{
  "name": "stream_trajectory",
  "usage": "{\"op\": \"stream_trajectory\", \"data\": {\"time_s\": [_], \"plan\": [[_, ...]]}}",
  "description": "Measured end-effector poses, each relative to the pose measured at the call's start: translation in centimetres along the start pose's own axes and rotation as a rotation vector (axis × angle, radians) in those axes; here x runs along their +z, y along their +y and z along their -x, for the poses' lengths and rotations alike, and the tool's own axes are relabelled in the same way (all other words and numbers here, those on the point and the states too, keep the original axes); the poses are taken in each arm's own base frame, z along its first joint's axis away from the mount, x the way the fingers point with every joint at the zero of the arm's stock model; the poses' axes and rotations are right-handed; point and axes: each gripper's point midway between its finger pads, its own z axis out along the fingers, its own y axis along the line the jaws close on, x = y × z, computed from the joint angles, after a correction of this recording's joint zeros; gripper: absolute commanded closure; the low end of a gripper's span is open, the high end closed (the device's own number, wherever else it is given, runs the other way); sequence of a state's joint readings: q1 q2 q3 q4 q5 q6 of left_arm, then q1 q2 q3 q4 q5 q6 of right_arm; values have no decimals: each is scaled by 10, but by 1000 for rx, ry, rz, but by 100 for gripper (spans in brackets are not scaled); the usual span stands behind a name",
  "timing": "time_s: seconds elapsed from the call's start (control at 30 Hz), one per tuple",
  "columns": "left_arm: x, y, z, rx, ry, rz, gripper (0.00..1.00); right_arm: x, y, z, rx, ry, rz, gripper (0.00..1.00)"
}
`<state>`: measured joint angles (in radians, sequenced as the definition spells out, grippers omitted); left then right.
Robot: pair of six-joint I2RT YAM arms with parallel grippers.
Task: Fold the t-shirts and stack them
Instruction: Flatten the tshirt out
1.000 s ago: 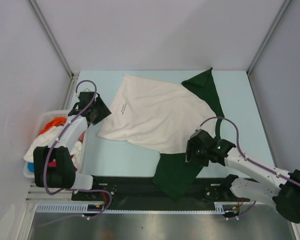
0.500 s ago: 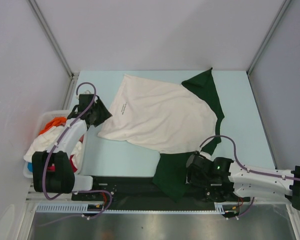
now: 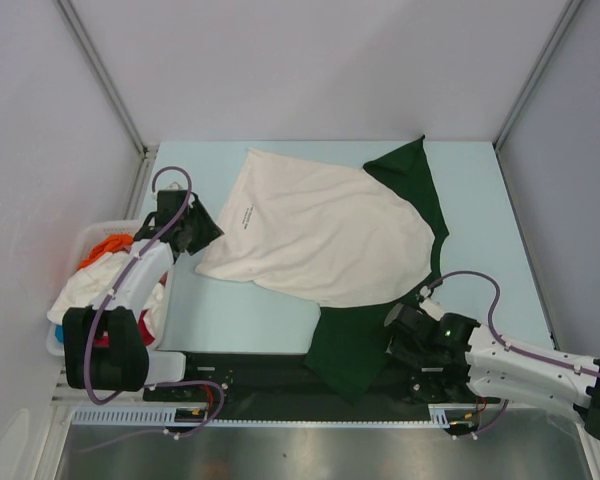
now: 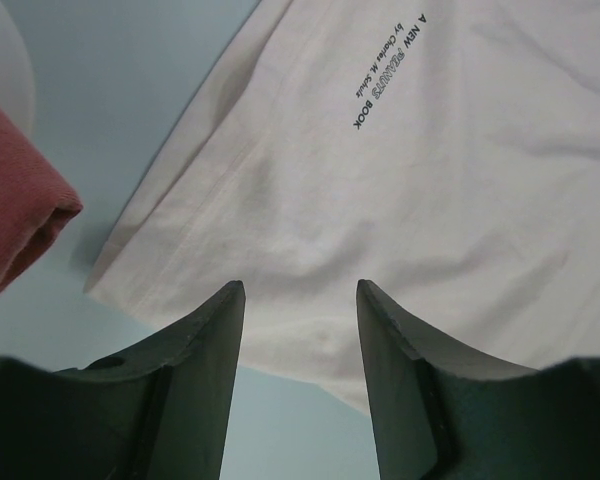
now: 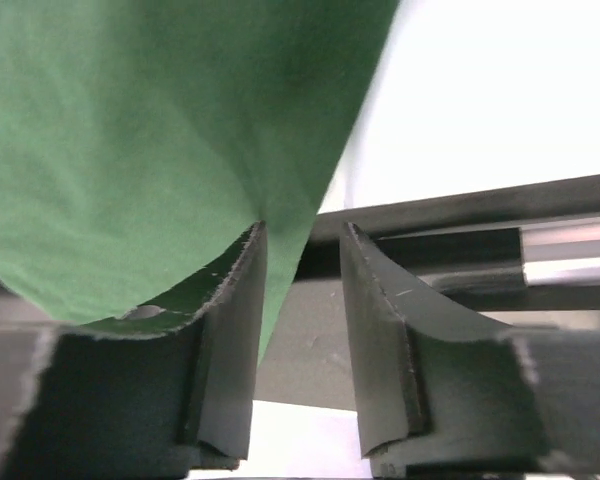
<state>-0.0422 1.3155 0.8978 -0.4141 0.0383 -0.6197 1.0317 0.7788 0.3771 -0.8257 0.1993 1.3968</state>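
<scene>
Cream tee (image 3: pixel 320 230) lying spread on table (image 3: pixel 480 200), green sleeve (image 3: pixel 352 350) overhanging 6 o'clock edge. Left gripper (image 4: pixel 300 290) hovering agape over 9 o'clock hem; right gripper (image 5: pixel 302 232) gaping around sleeve edge, contact unclear. Basket (image 3: pixel 84 233) tees (image 3: pixel 105 248) lying half-hidden behind arm.

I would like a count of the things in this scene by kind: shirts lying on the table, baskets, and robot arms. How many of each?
Shirt on the table: 1
Basket: 1
Robot arms: 2, the left arm and the right arm
Total: 4
The clothes heaped in the basket overlap too much to count.
</scene>
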Motion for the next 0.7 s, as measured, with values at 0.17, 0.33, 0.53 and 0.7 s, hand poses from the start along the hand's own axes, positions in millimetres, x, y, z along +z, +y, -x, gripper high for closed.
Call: {"op": "stream_trajectory", "data": {"time_s": [0.17, 0.33, 0.53, 0.7], "plan": [[-1, 0, 0, 0, -2, -2, 46, 6, -6, 1, 14, -6, -17, 80], [-2, -1, 2, 0, -8, -6, 44, 4, 0, 6, 37, -14, 20, 100], [-5, 0, 1, 1, -7, -2, 36, -12, -11, 11, 55, -37, -22, 100], [-6, 3, -2, 2, 5, 15, 36, -46, 3, 27, 104, -102, 46, 100]]}}
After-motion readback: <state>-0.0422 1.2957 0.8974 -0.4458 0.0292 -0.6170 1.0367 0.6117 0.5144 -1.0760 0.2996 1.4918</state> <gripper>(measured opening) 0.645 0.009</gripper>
